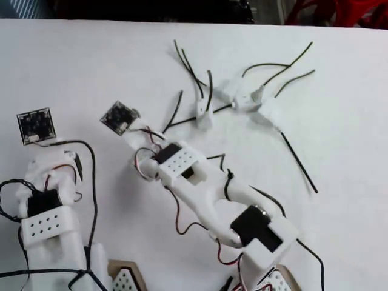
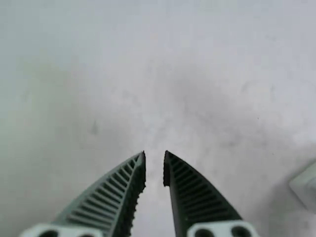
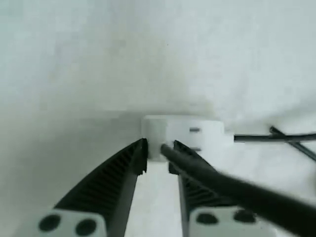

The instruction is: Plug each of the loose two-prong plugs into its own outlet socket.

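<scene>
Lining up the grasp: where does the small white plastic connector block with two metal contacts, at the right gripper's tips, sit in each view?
High view: I cannot pick it out; likely hidden under the right arm's square camera board.
Left wrist view: white table ahead of the left gripper.
Right wrist view: the white connector block just beyond the right gripper, thin black wire leading away.
Shared landmark: the white table.

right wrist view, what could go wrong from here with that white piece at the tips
The right end effector is barely open, narrower than the white connector block just ahead, so advancing may shove it away. A black wire crosses in front of it and could snag. In the high view the loose wires overlap, so lifting one piece may drag others.
</scene>
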`<control>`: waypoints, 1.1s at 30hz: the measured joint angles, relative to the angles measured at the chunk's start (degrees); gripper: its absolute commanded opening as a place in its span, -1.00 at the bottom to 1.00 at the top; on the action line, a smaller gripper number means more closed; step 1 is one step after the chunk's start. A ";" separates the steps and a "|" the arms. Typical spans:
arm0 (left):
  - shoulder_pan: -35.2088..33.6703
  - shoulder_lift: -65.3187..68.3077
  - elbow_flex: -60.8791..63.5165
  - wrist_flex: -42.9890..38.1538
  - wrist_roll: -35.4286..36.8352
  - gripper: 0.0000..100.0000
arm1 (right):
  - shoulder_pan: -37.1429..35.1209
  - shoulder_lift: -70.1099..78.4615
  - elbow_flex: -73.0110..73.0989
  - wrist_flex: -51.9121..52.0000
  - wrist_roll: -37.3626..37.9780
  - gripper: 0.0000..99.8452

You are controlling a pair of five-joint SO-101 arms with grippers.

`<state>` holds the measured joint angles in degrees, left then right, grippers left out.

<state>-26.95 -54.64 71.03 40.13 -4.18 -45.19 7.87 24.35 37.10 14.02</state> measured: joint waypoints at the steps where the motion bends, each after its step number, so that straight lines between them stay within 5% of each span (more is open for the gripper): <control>1: 0.00 0.00 0.00 0.00 0.00 -0.83 | 0.00 -1.67 0.09 2.37 -0.44 -0.67; 6: 0.70 0.00 0.00 0.00 0.00 -0.83 | 0.09 -12.66 0.53 12.75 -5.45 -0.69; 10: 1.41 0.00 0.00 0.00 0.00 -0.83 | 0.09 -19.52 6.07 14.51 -6.59 -0.93; 21: 11.78 0.00 4.04 0.00 -7.38 -0.84 | 0.26 -22.24 25.14 -11.43 -6.68 -0.96; 33: 12.31 0.00 4.04 -3.78 -4.92 -0.95 | 10.64 -22.51 25.41 -20.92 -6.68 -0.96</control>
<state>-14.64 -54.64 75.08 36.35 -9.10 -34.55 -14.64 49.76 16.18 7.34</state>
